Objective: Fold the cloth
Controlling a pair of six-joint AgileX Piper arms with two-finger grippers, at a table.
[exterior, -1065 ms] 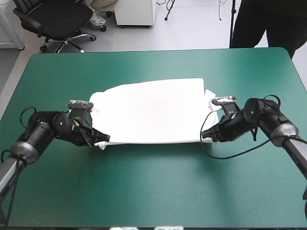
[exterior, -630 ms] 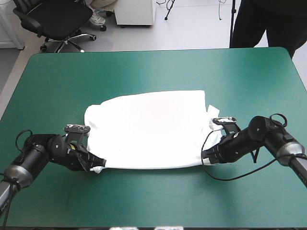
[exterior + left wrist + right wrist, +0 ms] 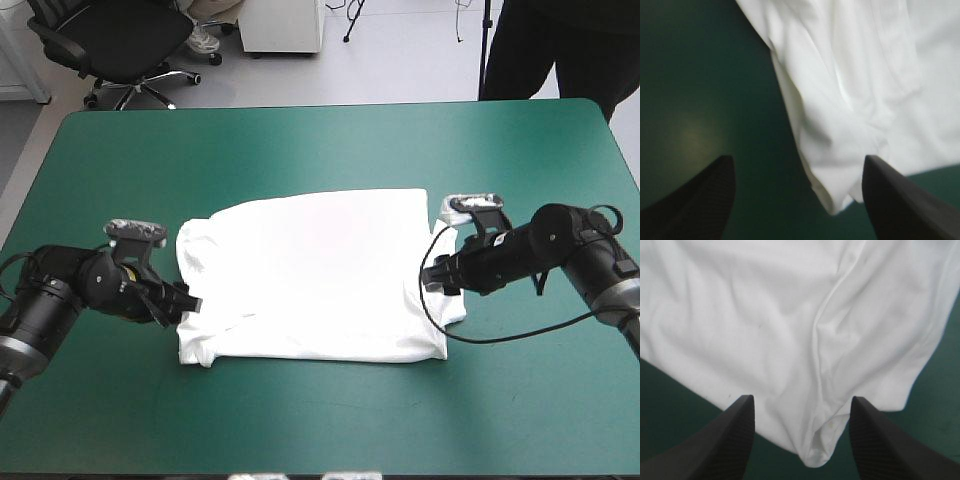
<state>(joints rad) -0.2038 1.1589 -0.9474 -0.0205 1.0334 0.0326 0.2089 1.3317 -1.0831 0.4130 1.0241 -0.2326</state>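
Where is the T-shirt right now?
In the high view the T-shirt lies flat in the middle of the table, between the open left gripper and the open right gripper.

Bright, even overhead light; white glare off the T-shirt (image 3: pixel 320 255); soft shadows.

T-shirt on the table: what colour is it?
The T-shirt is plain white; the high view shows it best.
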